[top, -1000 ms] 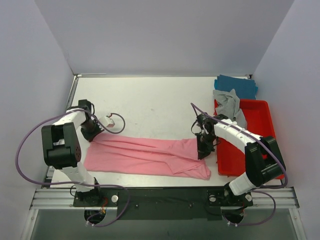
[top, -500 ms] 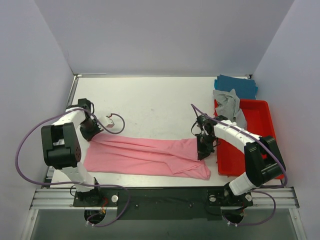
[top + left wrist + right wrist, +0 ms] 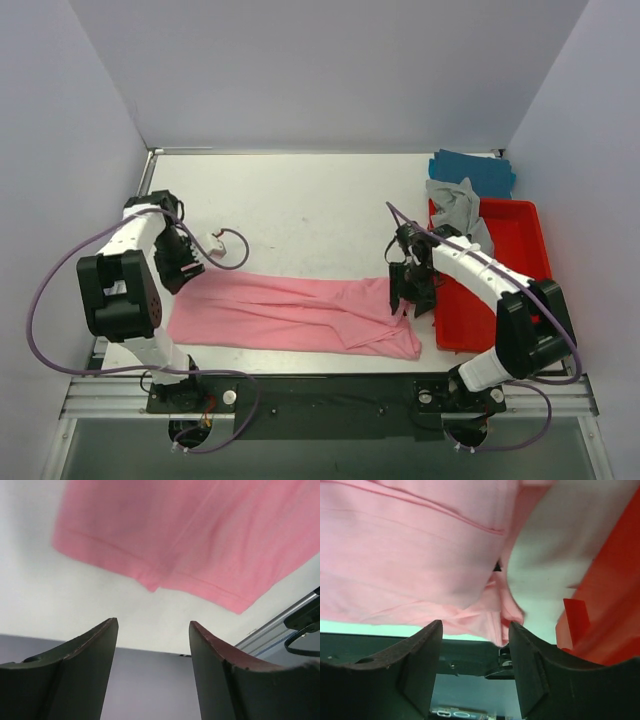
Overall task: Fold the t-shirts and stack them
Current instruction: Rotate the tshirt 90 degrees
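Observation:
The pink t-shirt (image 3: 290, 312) lies in a long folded band across the near part of the table. Its hem (image 3: 190, 535) shows beyond my left gripper (image 3: 152, 622), which stands open just off the shirt's left end (image 3: 178, 268). Open too, my right gripper (image 3: 475, 625) (image 3: 408, 295) hangs over the shirt's rumpled right end (image 3: 420, 555), beside the red bin. Neither gripper has anything between its fingers. The grey t-shirt (image 3: 455, 205) drapes over the bin's far rim. Behind the bin lies the teal-blue t-shirt (image 3: 475, 170).
The red plastic bin (image 3: 505, 270) stands at the right edge, close to my right gripper; its wall (image 3: 612, 600) fills the right of that wrist view. A white cable connector (image 3: 215, 240) lies by the left arm. Grey walls enclose the table (image 3: 300, 200).
Both grippers have opened and let go of the pink t-shirt's ends. The left one drew back slightly to the left; the right one rose a little.

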### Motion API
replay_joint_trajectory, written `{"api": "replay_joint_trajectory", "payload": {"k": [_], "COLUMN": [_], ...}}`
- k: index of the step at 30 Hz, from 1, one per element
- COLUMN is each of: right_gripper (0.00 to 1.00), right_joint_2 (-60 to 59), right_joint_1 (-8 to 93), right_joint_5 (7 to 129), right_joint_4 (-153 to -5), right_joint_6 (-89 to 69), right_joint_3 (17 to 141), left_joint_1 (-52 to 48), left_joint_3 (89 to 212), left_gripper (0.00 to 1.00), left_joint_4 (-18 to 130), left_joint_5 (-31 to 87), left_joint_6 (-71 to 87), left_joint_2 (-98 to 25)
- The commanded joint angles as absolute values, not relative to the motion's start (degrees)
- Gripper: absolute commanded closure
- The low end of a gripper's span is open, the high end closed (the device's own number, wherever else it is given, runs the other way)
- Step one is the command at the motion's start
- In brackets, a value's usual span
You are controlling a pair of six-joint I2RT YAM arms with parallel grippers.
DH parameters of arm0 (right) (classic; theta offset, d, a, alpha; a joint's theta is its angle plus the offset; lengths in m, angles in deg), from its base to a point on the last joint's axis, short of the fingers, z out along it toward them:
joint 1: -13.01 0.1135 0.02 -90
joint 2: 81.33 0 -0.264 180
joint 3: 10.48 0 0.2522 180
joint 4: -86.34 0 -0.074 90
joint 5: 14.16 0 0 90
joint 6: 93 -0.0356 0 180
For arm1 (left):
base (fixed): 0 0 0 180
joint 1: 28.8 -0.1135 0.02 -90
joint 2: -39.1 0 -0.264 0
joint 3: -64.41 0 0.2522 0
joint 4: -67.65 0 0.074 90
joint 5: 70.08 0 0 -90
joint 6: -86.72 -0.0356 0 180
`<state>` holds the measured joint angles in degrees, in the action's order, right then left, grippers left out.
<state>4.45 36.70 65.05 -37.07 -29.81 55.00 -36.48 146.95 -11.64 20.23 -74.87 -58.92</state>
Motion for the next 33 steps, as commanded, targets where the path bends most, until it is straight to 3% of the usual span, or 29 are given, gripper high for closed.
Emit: {"api": "replay_joint_trajectory", "payload": {"k": [1, 3, 4, 5, 6, 7, 8, 11, 18, 24, 29, 31, 33], "right_gripper": [0.49, 0.55, 0.6, 0.76, 0.84, 0.96, 1.0, 1.0, 1.0, 1.0, 1.0, 1.0, 1.0], "right_joint_2": [-2.22, -2.31, -1.18, -0.39, 1.88, 2.95, 5.31, 11.02, 25.53, 45.03, 61.55, 61.15, 55.39], "right_joint_1": [37.18, 37.18, 37.18, 37.1, 37.01, 37.01, 37.01, 37.01, 32.45, 31.82, 31.65, 31.65, 31.65], "right_joint_5": [68.45, 69.76, 70.21, 70.82, 70.74, 70.91, 70.83, 71.87, 74.34, 73.2, 70.22, 68.98, 70.29], "right_joint_4": [-31.29, -32.96, -34.44, -34.89, -35.94, -36.47, -37.79, -39.99, -40.26, -35.96, -27.1, -28.03, -32.32], "right_joint_6": [-29.19, -29.63, -29.81, -30.24, -30.42, -30.42, -30.42, -29.46, -26.57, -22.17, -18.48, -17.25, -16.71], "right_joint_3": [64.35, 66.47, 66.73, 66.82, 66.91, 67.0, 66.82, 67.0, 71.64, 98.42, 138.7, 144.58, 140.06], "left_joint_1": [-36.1, -34.35, -33.38, -32.15, -31.96, -31.7, -31.7, -31.7, -32.84, -33.72, -32.84, -31.88, -31.26], "left_joint_3": [161.92, 164.57, 163.96, 163.08, 161.16, 160.45, 159.31, 158.33, 156.13, 157.54, 155.7, 154.82, 153.07], "left_gripper": [0.32, 0.42, 0.53, 0.6, 0.69, 0.72, 0.72, 0.76, 0.76, 0.76, 0.73, 0.73, 0.72], "left_joint_4": [-26.07, -23.91, -22.32, -17.96, -12.08, -9.68, -7.04, -4.82, -3.5, -4.11, -1.04, -1.48, -0.78], "left_joint_5": [28.33, 31.77, 31.78, 30.74, 30.12, 28.98, 28.62, 27.83, 29.49, 29.23, 29.49, 30.81, 30.99], "left_joint_6": [-77.56, -72.66, -70.63, -66.43, -64.65, -62.02, -61.12, -58.31, -56.81, -55.4, -52.77, -51.54, -51.09], "left_joint_2": [-57.49, -59.07, -59.94, -60.47, -61.44, -61.79, -63.1, -65.14, -63.21, -63.73, -63.99, -63.91, -63.21]}}
